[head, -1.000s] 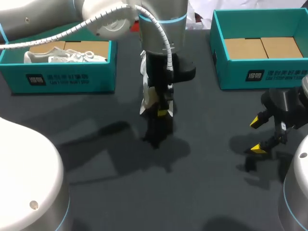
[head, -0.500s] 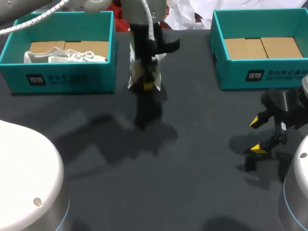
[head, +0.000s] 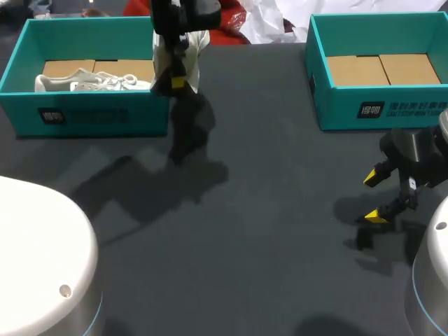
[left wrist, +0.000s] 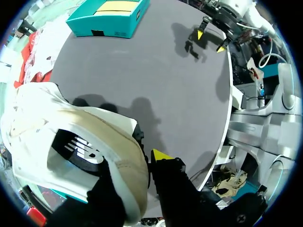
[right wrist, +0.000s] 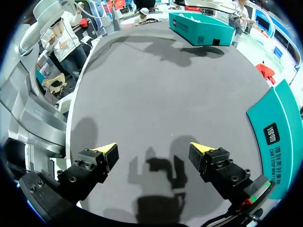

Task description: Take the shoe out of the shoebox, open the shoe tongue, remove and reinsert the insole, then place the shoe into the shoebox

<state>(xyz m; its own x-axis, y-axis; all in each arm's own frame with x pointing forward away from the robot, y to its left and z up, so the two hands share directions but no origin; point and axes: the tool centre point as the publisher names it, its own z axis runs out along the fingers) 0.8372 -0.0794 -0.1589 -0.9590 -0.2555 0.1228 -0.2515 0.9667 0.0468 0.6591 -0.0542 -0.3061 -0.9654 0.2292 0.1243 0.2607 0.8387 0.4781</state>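
Within 1 s the left hand (head: 176, 82), clenched on the white shoe (head: 190, 52), has swung from the middle of the bench (head: 266, 231) out to 11 o'clock. It now hangs over the right wall of the left shoebox (head: 91, 115), which already holds 1 other shoe (head: 91, 82). The right hand (head: 374, 197) stays released at 4 o'clock. The final placing looks close: the carried shoe must clear that wall and drop in.

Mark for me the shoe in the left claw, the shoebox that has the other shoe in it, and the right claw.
held shoe (left wrist: 90, 125), left wrist view, on its cream side panel.
left shoebox (head: 98, 115), head view, on its front wall.
right claw (head: 374, 198), head view, midway between its yellow tips.
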